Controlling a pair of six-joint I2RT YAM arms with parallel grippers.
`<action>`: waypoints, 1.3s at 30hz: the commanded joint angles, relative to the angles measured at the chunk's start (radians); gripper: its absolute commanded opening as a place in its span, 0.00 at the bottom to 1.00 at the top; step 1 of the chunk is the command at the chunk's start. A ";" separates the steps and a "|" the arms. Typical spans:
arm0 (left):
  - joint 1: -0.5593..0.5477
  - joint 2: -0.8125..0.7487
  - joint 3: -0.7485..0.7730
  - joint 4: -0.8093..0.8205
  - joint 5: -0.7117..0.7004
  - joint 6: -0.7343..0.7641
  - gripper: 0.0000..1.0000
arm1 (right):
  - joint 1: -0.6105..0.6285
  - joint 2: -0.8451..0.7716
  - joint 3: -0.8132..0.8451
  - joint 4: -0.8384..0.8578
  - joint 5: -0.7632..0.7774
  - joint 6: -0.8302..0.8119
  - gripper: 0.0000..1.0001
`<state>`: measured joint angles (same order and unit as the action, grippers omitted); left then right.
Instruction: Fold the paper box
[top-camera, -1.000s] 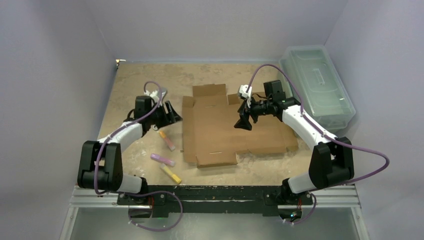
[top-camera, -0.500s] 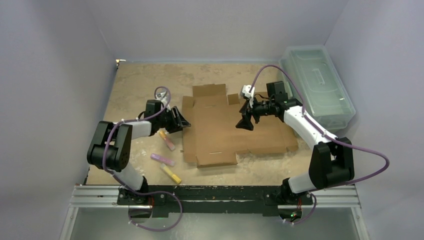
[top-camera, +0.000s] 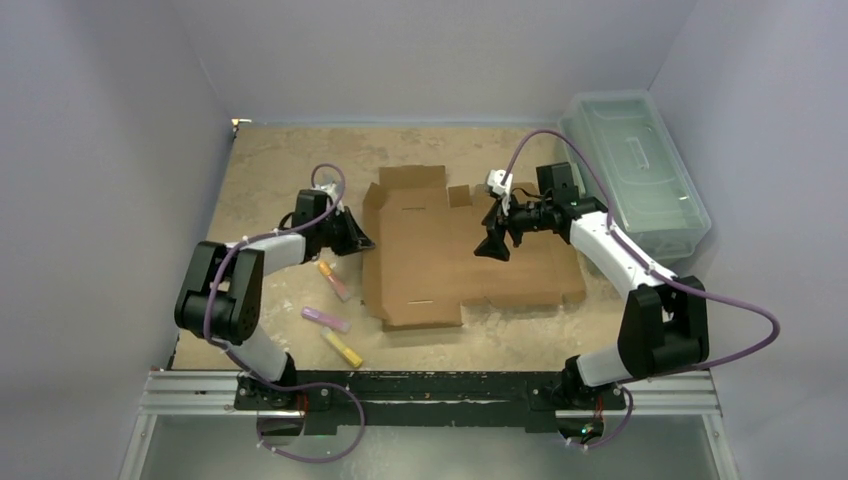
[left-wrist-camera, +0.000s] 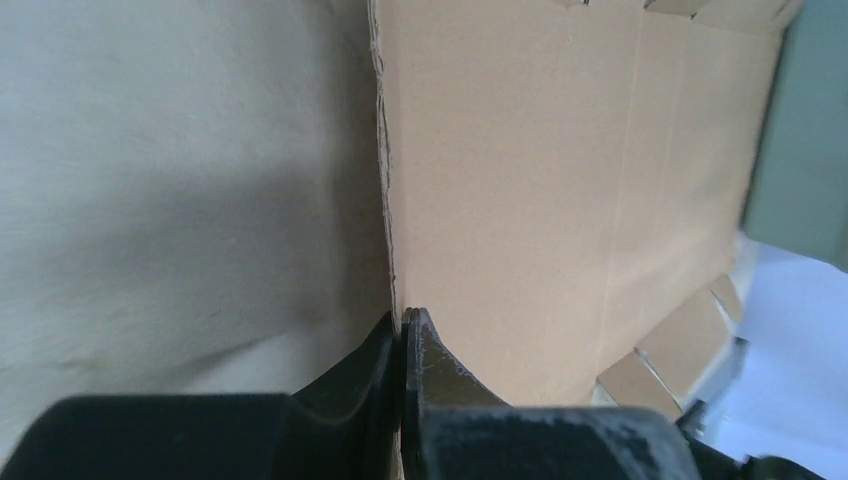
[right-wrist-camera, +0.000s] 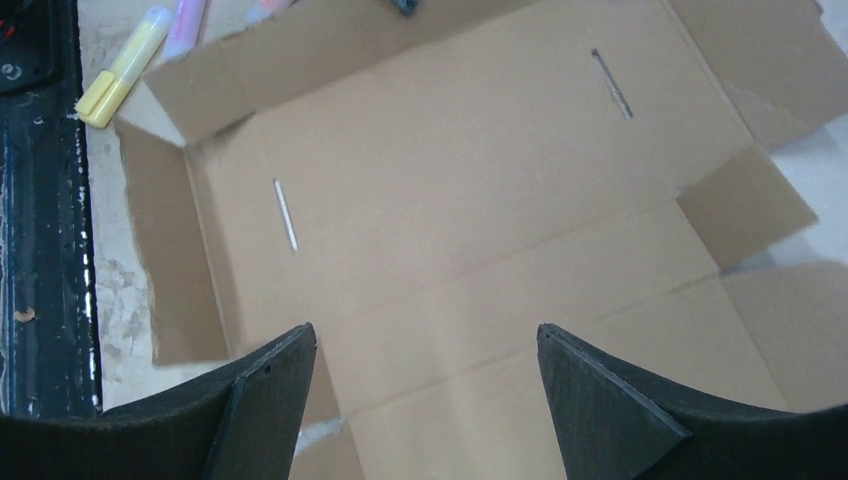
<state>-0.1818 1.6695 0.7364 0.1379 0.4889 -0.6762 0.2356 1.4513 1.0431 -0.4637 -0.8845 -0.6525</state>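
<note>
Starting at my end: my left arm is bent hard at the elbow, with the forearm running low across the sandy speckled table top (top-camera: 280, 160) toward the middle. Right by it lie three loose marker pens: a yellow one (top-camera: 342, 349) nearest me, a pinkish-purple one (top-camera: 326, 319), then an orange-pink one (top-camera: 333, 281).

My left gripper (top-camera: 360, 240) is squeezed fully shut. In the left wrist view, the fingertips (left-wrist-camera: 415, 335) meet right on the left edge of the plain brown die-cut cardboard paper box (top-camera: 450, 250), so I've got that side flap pinched and it's standing up a bit off the table.

The paper box sits mid-table, mostly unfolded and flat, with its slots and tabs showing.

My right arm goes up from its base and angles in over the box's right half, wrist tipped down. My right gripper (top-camera: 492, 245) hangs above the cardboard with its jaws spread wide, holding nothing.

Farthest back on the right is the translucent pale-green plastic bin (top-camera: 635, 170), well clear of both grippers.
</note>
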 joint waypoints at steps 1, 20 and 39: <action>-0.001 -0.147 0.132 -0.260 -0.244 0.217 0.00 | -0.041 -0.064 0.046 -0.031 -0.056 -0.019 0.85; -0.143 -0.467 0.536 -0.579 -0.704 0.841 0.00 | -0.232 0.004 0.096 0.248 0.003 0.309 0.97; -0.165 -0.590 0.422 -0.475 -0.692 0.898 0.00 | -0.173 0.090 -0.324 1.133 -0.002 1.000 0.99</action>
<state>-0.3420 1.0973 1.1641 -0.4038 -0.1978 0.2207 -0.0032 1.5154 0.7513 0.3374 -0.9283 0.1081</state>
